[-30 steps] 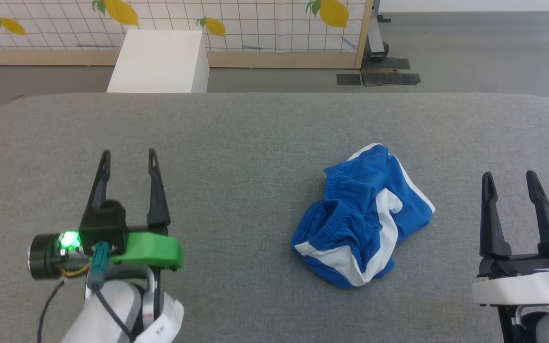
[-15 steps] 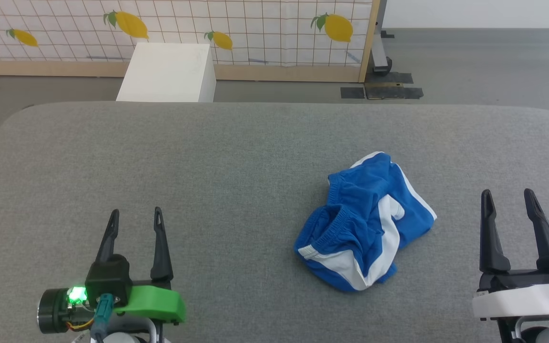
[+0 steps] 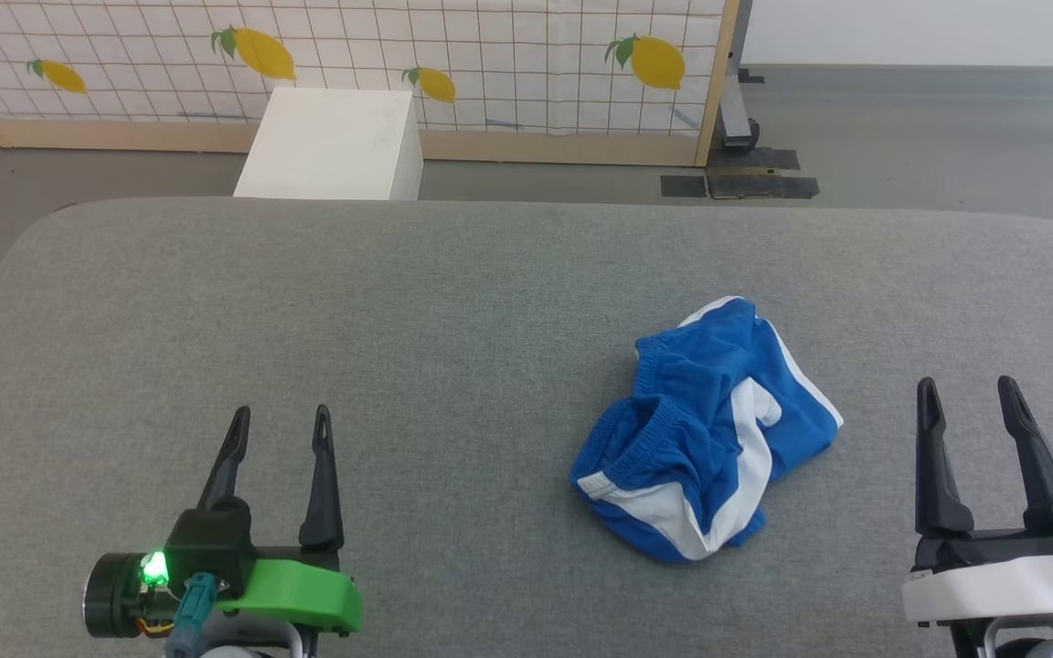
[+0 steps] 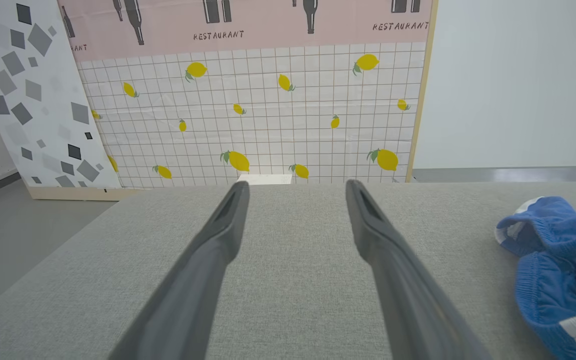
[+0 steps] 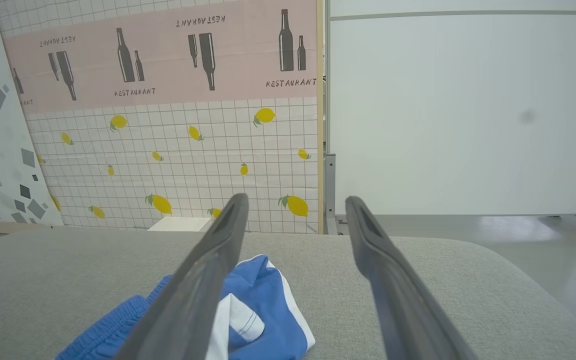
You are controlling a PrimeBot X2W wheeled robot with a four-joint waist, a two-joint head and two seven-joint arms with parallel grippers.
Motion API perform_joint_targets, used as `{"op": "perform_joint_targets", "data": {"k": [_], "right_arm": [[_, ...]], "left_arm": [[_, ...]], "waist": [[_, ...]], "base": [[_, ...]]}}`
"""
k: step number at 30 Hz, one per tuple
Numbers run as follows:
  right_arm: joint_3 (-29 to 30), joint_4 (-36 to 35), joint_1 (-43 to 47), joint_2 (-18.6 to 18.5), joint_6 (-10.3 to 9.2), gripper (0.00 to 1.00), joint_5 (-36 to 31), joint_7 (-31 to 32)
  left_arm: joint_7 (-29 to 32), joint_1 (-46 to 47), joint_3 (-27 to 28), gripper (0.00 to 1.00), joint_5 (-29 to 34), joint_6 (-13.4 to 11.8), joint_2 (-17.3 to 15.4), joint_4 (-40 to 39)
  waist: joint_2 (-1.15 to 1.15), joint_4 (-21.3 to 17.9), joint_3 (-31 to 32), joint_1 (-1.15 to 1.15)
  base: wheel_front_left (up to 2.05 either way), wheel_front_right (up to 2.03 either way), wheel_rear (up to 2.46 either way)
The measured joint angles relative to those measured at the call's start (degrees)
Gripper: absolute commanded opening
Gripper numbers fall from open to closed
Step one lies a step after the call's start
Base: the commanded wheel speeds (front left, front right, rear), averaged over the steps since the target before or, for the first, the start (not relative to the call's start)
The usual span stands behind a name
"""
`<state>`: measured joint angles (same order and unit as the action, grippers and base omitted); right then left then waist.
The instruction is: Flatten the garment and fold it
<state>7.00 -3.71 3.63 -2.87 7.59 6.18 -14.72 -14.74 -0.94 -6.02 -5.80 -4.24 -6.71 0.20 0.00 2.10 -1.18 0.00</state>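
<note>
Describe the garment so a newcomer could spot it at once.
Start at the grey padded table. Right of its centre, nearer the right end effector than the left end effector, lies the garment: a crumpled bright blue heap with white stripes, the only loose item on it.

The left claw [image 3: 281, 413] has pulled back toward the robot, and the head view has shifted slightly.
</note>
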Motion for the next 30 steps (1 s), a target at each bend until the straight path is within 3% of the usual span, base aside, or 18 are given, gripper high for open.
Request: {"op": "perform_joint_targets", "data": {"k": [30], "right_arm": [[-0.1,0.3,0.0,0.0,0.00,1.00,0.0,0.0]], "left_arm": [[0.0,-0.1,3.7,1.00,3.5,4.9,2.8,1.0]], "waist": [[0.00,-0.5,0.1,0.00]], "base": [[0.00,0.00,0.00]]}}
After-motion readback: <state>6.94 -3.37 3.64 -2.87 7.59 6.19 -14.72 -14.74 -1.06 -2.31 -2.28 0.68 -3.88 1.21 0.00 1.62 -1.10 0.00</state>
